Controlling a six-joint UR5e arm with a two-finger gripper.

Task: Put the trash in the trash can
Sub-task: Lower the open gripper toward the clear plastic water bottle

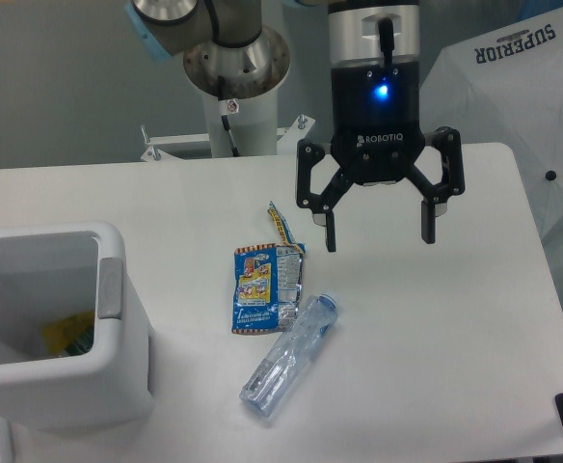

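Fingers spread wide and holding nothing, my black two-finger gripper (379, 237) hangs above the white table (474, 318), just right of the trash. I judge I'm at the approach step. Flat crinkled blue snack wrapper (266, 286) and crushed clear plastic bottle (290, 356) lie touching, mid-table; the white rectangular bin (118, 318) sits well left. Next I'd shift left, descend and pinch one piece.

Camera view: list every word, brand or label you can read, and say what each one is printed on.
"ROBOTIQ": on the black body of the gripper.
"SUPERIOR": on the white cover at upper right.
Print on the blue snack wrapper: too small to read.
Small sticker on the robot base: unreadable.
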